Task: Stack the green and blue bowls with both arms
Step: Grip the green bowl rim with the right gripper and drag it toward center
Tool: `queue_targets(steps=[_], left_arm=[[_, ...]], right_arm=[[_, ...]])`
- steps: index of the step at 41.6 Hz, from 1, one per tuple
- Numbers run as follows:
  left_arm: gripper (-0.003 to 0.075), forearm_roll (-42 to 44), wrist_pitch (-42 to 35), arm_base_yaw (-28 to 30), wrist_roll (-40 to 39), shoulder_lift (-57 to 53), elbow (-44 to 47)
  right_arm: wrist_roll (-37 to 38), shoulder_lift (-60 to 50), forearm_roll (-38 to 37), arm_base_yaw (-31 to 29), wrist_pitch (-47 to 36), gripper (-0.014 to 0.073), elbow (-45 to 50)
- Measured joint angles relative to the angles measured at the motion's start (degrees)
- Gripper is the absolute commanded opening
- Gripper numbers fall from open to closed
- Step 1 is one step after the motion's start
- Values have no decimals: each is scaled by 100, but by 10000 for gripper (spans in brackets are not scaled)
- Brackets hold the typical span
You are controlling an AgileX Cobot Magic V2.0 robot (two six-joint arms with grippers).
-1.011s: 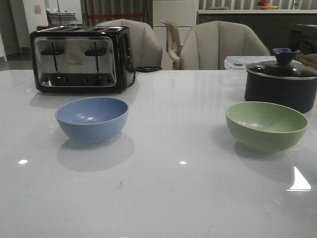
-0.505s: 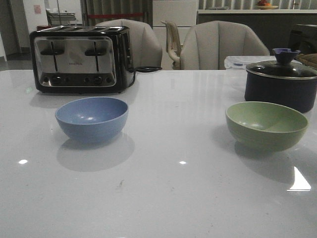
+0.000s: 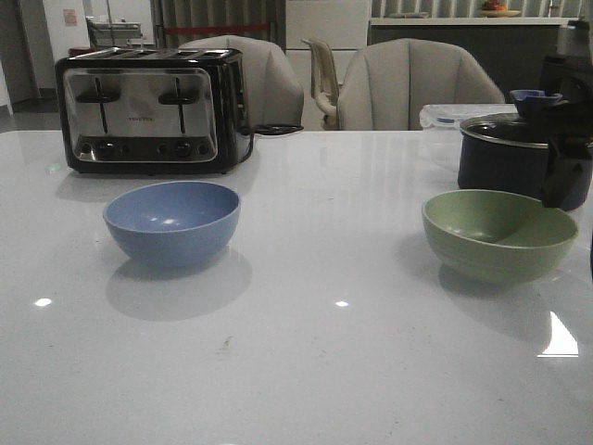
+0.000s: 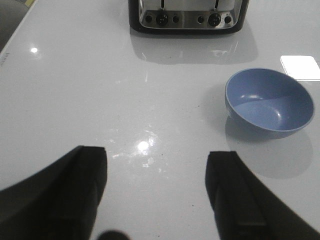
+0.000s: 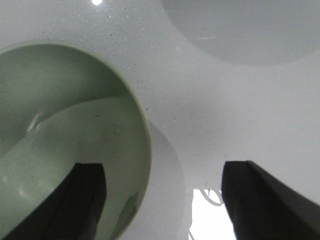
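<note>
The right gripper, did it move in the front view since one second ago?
Yes. The right gripper was out of view then; now it has come in from the right edge, in front of the dark pot and just above the green bowl's rim.

The right arm [image 3: 567, 139], absent from the front view a second ago, now reaches in at the table's right edge, covering part of the dark pot [image 3: 505, 156], its open gripper [image 5: 162, 200] above the green bowl [image 3: 498, 234] rim, one finger over the inside.

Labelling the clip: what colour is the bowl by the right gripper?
Pale sage green bowl, plain; clearest in the front view.
</note>
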Motion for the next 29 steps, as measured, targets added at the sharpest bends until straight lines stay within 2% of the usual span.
queue_targets(steps=[13,29], left_arm=[[491,0,0,0,0,0,0],[491,0,0,0,0,0,0]], right_arm=[[0,927,12,0,74,345,-528],[12,980,155,0,309,35,-635]])
